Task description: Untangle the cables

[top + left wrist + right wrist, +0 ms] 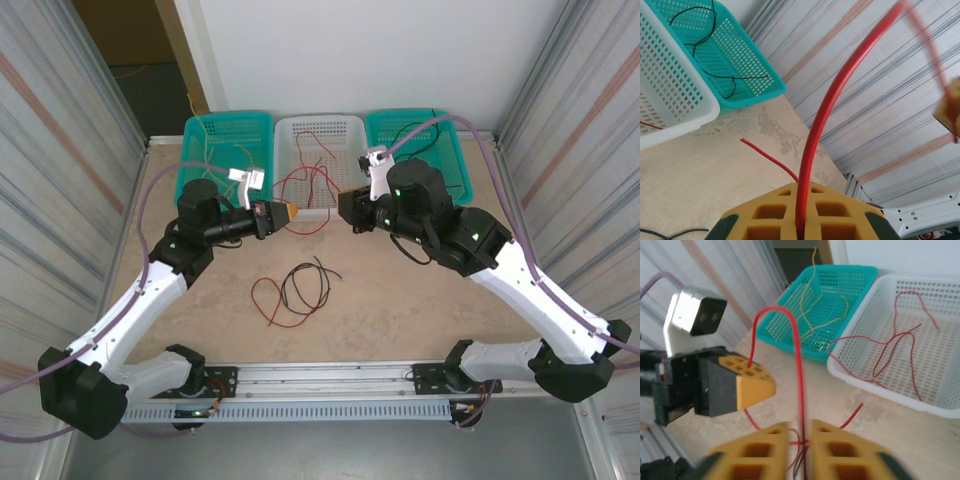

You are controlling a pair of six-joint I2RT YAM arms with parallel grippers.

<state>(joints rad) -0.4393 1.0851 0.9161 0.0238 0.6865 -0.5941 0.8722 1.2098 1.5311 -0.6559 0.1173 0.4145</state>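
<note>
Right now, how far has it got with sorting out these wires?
Looks done: pale yellow wires in the left teal basket, red wires in the white basket, black wires in the right teal basket. In hand: the left gripper pinches a red cable that runs through the open right gripper. Still to do: a red-and-black tangle on the table.

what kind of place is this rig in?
Likely a lab robot test cell: ribbed panel walls on both sides, a slotted aluminium base rail at the near edge, plastic baskets lined up at the back.

Red cable in left tool
</note>
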